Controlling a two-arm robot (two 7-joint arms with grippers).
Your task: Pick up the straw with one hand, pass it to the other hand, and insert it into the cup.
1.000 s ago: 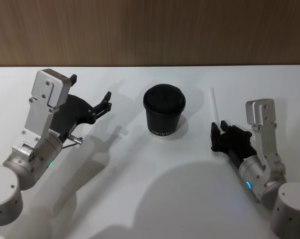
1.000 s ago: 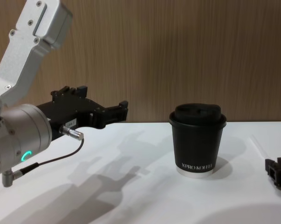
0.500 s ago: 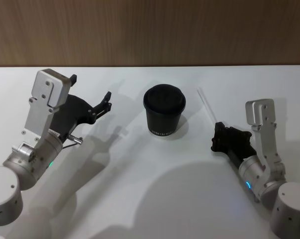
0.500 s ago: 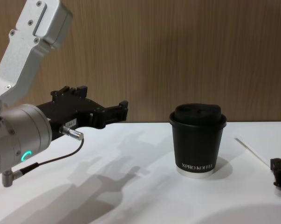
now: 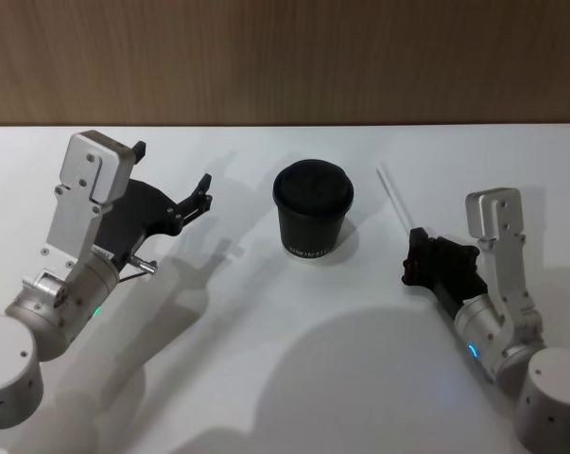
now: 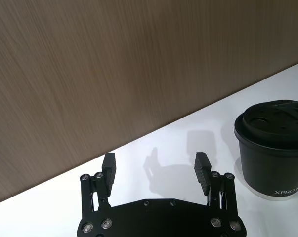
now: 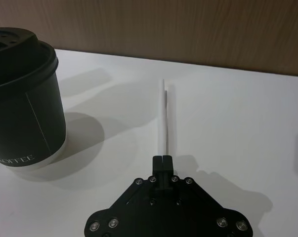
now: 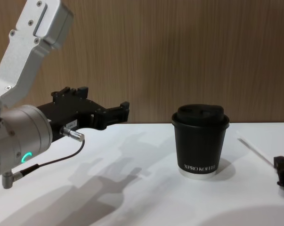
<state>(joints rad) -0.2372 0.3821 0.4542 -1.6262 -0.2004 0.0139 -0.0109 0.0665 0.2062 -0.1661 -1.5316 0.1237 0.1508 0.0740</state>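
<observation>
Straw (image 5: 395, 200) now nearer "XPRO KOFFEE" cup (image 5: 312, 219)

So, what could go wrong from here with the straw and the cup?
1. The right pincer holds the straw only at its very end, so it might pivot or slip during the handover.
2. The cup stands between it and the open left pincer; a low pass could knock it.
3. The lid is on, so a slightly misaimed straw could bend.
</observation>
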